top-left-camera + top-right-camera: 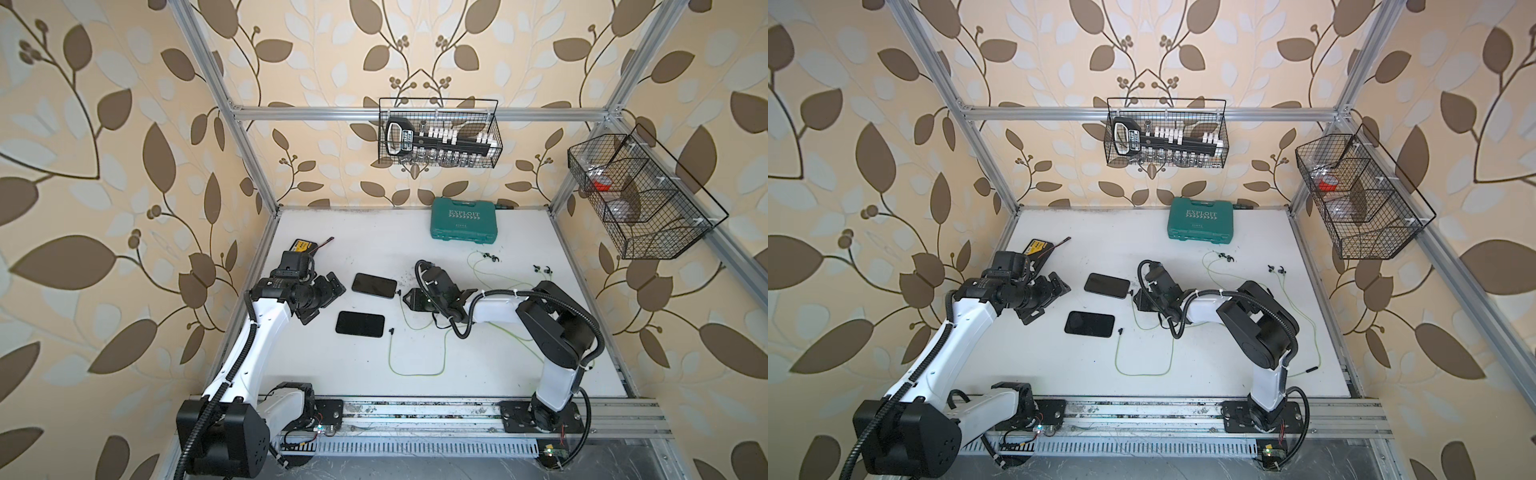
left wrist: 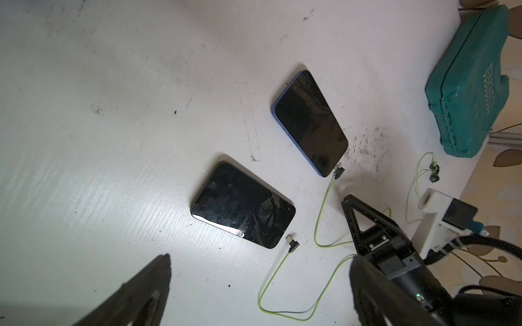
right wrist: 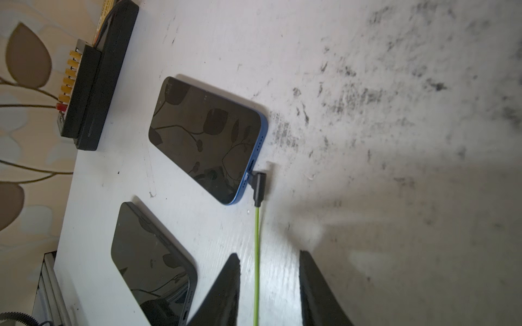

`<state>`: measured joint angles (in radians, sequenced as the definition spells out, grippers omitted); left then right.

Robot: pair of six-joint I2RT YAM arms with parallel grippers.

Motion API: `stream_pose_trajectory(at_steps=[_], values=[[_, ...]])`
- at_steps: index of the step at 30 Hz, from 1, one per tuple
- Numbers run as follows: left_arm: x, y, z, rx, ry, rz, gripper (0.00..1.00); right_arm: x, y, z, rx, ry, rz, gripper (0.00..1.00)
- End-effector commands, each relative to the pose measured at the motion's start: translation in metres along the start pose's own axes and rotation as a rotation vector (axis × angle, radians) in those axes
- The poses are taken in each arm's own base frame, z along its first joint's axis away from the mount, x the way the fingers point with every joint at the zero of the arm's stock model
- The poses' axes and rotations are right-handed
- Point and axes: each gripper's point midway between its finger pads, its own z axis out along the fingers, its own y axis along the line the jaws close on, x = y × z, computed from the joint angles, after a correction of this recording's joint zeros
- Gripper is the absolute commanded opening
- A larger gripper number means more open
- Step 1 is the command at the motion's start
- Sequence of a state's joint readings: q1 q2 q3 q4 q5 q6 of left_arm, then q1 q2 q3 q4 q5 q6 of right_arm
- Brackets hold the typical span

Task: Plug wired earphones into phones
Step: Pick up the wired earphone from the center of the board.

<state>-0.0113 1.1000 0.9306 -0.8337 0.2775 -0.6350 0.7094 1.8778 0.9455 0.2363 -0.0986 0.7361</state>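
Two black phones lie mid-table: the far phone [image 1: 374, 285] [image 3: 203, 135] with a blue edge, and the near phone [image 1: 360, 324] [image 2: 243, 203]. One earphones plug [image 3: 258, 183] has its tip against the far phone's end; whether it is seated I cannot tell. Its yellow-green cable [image 3: 257, 254] runs untouched between the parted jaws of my right gripper [image 3: 269, 253] [image 1: 409, 300], just right of that phone. The other plug [image 2: 378, 243] [image 1: 391, 331] lies loose, a small gap from the near phone. My left gripper [image 1: 322, 302] [image 2: 260, 259] stands wide open and holds nothing, left of both phones.
A teal tool case [image 1: 463, 222] sits at the back, with earbuds [image 1: 615, 258] [image 1: 542, 270] lying in front of it. A yellow-and-black battery pack lies at the back left. Cable loops [image 1: 415, 370] trail toward the front. Wire baskets [image 1: 440, 137] hang on the frame.
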Motion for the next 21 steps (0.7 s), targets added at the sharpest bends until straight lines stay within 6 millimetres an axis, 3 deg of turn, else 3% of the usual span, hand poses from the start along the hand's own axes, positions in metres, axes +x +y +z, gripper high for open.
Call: stream_pose_trajectory(at_steps=[1, 21], values=[[-0.005, 0.000, -0.005, 0.012, -0.033, -0.007, 0.98, -0.008, 0.004, 0.011, -0.020, -0.002, 0.005, 0.33], [-0.003, -0.004, -0.005, 0.041, -0.031, -0.006, 0.98, -0.002, -0.005, 0.043, 0.007, 0.033, 0.087, 0.23]])
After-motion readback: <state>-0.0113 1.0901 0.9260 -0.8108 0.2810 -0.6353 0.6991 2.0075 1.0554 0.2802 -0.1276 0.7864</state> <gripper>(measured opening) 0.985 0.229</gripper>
